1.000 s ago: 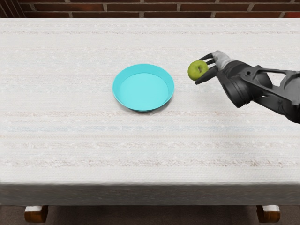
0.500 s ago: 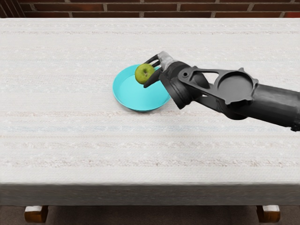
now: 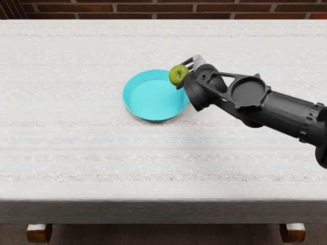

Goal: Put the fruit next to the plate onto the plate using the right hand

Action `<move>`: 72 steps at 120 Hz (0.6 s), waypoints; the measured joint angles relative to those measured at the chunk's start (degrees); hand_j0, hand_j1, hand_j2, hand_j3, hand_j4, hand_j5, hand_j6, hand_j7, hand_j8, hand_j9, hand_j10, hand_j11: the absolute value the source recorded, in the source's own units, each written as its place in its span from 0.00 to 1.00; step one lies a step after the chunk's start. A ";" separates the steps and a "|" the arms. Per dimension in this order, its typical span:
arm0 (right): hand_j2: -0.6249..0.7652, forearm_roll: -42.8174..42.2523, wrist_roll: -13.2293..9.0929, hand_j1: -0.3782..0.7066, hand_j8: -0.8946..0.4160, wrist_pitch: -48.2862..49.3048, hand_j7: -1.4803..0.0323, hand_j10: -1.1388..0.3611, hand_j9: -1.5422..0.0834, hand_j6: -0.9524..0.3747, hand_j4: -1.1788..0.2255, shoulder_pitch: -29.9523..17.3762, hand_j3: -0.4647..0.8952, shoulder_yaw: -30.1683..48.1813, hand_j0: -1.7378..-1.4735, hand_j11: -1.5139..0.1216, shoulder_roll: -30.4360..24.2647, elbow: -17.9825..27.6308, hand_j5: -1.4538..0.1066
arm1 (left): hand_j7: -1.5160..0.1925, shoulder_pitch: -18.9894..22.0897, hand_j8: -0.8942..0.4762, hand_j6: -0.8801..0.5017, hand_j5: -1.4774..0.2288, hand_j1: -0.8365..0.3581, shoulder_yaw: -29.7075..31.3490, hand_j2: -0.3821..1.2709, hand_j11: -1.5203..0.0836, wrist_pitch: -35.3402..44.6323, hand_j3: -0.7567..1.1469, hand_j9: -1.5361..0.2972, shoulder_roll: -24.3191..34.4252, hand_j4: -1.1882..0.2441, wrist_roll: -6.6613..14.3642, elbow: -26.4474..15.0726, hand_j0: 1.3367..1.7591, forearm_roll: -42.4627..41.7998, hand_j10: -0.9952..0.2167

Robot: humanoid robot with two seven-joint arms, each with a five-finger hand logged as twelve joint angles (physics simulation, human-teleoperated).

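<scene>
Over plate rim, round green apple.

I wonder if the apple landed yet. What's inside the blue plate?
Nothing lies in the plate: only its bare floor shows. The right hand grips the apple at the right rim and hides a bit of that rim.

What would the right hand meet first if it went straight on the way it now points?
The right hand, shut on the green apple, points left and away, across the teal plate. It looks raised, so the way seems free; if it is lower, the plate's far rim comes first.
</scene>
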 joint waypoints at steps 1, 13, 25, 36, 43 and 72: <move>0.55 0.00 0.00 0.56 0.27 0.00 0.51 0.40 0.51 0.38 0.46 -0.01 0.34 0.00 0.30 0.49 0.00 -0.13 0.47 | 0.70 0.00 0.47 0.46 0.68 0.75 0.00 0.26 0.75 0.00 0.40 0.67 0.00 0.66 0.00 0.00 0.76 0.00 0.62; 0.54 -0.03 0.00 0.56 0.27 -0.01 0.51 0.40 0.51 0.38 0.46 -0.22 0.34 -0.07 0.30 0.49 0.02 -1.16 0.47 | 0.70 0.00 0.47 0.46 0.68 0.75 0.00 0.26 0.75 0.00 0.40 0.67 0.00 0.66 0.00 0.00 0.76 0.00 0.62; 0.54 -0.07 0.00 0.55 0.27 -0.02 0.51 0.40 0.51 0.38 0.46 -0.35 0.34 -0.11 0.30 0.49 0.03 -2.11 0.48 | 0.70 0.00 0.47 0.46 0.68 0.75 0.00 0.26 0.75 0.00 0.40 0.67 0.00 0.66 0.00 0.00 0.76 0.00 0.62; 0.53 -0.05 0.00 0.55 0.27 0.10 0.52 0.40 0.52 0.38 0.46 -0.38 0.34 -0.09 0.30 0.50 0.03 -2.69 0.48 | 0.70 0.00 0.47 0.46 0.68 0.75 0.00 0.26 0.75 0.00 0.40 0.67 0.00 0.66 0.00 0.00 0.76 0.00 0.62; 0.53 -0.05 -0.01 0.56 0.28 1.10 0.52 0.40 0.52 0.39 0.47 -0.39 0.34 -0.07 0.30 0.50 0.03 -2.85 0.48 | 0.70 0.00 0.47 0.46 0.68 0.75 0.00 0.26 0.75 0.00 0.40 0.67 0.00 0.66 0.00 0.00 0.76 0.00 0.62; 0.52 0.09 0.00 0.56 0.28 9.34 0.52 0.41 0.52 0.39 0.47 -0.41 0.34 0.49 0.30 0.50 0.04 -2.76 0.49 | 0.70 0.00 0.47 0.46 0.68 0.75 0.00 0.26 0.75 0.00 0.40 0.67 0.00 0.66 0.00 0.00 0.76 0.00 0.62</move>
